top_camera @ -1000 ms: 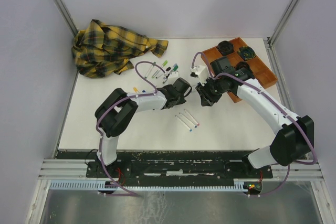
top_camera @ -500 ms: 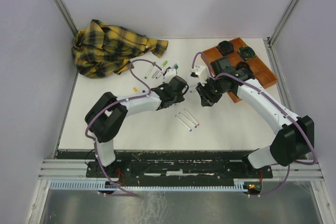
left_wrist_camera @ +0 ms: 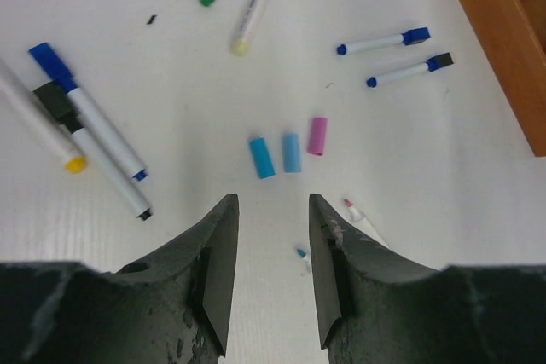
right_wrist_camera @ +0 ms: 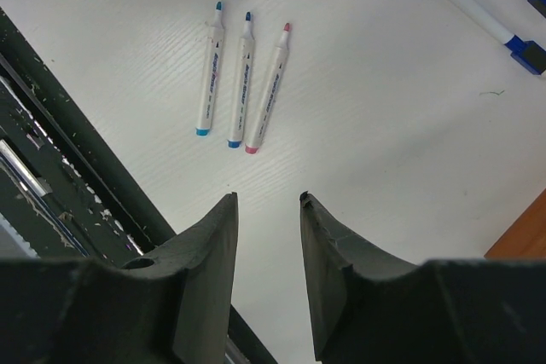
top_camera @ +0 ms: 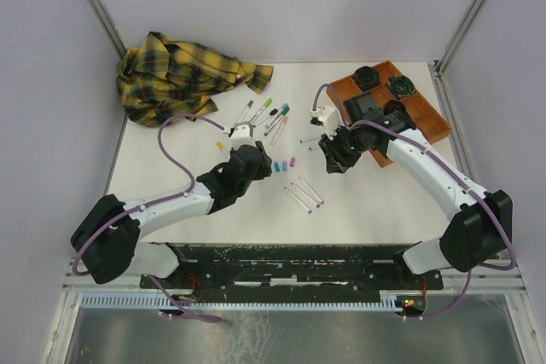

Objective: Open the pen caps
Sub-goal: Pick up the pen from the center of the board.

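Note:
Three loose pen caps lie side by side on the white table: two blue ones point(left_wrist_camera: 263, 157) point(left_wrist_camera: 292, 152) and a pink one point(left_wrist_camera: 317, 135). In the top view they lie mid-table point(top_camera: 284, 164). My left gripper point(left_wrist_camera: 272, 202) is open and empty, just short of them point(top_camera: 263, 166). Three uncapped white pens point(right_wrist_camera: 243, 83) lie parallel in front of my right gripper point(right_wrist_camera: 266, 198), which is open and empty above the table point(top_camera: 327, 155). Capped pens point(top_camera: 266, 115) lie in a cluster further back. Two blue-capped pens point(left_wrist_camera: 384, 42) lie near the tray.
An orange tray point(top_camera: 431, 121) with dark round objects stands at the back right, beside my right arm. A yellow plaid cloth point(top_camera: 175, 74) is heaped at the back left. The black base rail point(right_wrist_camera: 51, 168) runs along the table's near edge.
My left arm has drawn back toward the near left, away from the right gripper, uncovering the three loose caps on the table. The right arm has barely moved.

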`<action>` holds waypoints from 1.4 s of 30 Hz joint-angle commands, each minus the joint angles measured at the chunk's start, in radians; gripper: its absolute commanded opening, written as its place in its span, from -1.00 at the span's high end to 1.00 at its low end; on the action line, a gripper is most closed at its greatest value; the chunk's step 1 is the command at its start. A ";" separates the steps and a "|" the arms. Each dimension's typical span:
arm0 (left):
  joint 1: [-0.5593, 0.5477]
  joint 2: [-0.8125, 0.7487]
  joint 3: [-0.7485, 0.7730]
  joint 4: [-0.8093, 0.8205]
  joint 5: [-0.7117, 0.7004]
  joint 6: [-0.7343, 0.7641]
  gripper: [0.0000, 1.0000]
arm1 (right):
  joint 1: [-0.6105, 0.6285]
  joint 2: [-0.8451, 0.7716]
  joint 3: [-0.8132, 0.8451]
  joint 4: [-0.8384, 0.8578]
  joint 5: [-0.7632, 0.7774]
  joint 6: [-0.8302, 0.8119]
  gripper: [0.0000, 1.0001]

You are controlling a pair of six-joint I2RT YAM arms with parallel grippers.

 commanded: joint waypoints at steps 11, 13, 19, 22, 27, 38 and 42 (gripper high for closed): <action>0.292 -0.100 -0.142 0.065 0.077 0.062 0.03 | -0.004 -0.023 -0.003 0.025 -0.029 -0.003 0.14; 0.322 -0.064 -0.118 0.038 0.089 0.057 0.03 | -0.003 -0.022 -0.002 0.025 -0.029 -0.002 0.14; 0.361 0.091 0.009 -0.090 0.039 0.023 0.11 | -0.003 -0.022 -0.002 0.025 -0.029 -0.003 0.13; 0.363 0.181 0.074 -0.138 0.031 0.020 0.15 | -0.003 -0.021 -0.003 0.024 -0.029 -0.003 0.13; 0.365 0.236 0.106 -0.149 0.018 0.011 0.19 | -0.003 -0.021 -0.002 0.024 -0.029 -0.003 0.13; 0.365 0.306 0.131 -0.183 0.002 -0.003 0.30 | -0.003 -0.021 -0.002 0.025 -0.032 -0.002 0.13; 0.366 0.329 0.149 -0.201 -0.001 -0.003 0.32 | -0.003 -0.020 -0.002 0.025 -0.031 -0.003 0.13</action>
